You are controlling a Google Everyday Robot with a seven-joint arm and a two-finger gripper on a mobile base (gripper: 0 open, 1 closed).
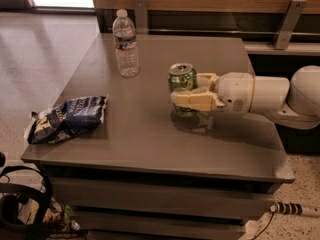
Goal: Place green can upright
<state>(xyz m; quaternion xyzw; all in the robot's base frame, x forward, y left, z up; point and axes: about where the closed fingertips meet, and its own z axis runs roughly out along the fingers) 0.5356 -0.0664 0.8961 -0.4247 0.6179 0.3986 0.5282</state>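
The green can point(182, 80) stands upright near the middle of the grey table point(150, 134), silver top up, its base at or just above the tabletop. My gripper point(186, 95) reaches in from the right on a white arm point(265, 95). Its cream fingers point(192, 102) are shut around the can's body, one in front and one behind.
A clear plastic water bottle point(126, 44) stands at the table's back left. A dark blue chip bag point(67, 118) lies at the front left edge. A wooden wall panel with metal brackets point(285, 24) runs behind. Cables and a black object point(20, 209) lie on the floor at lower left.
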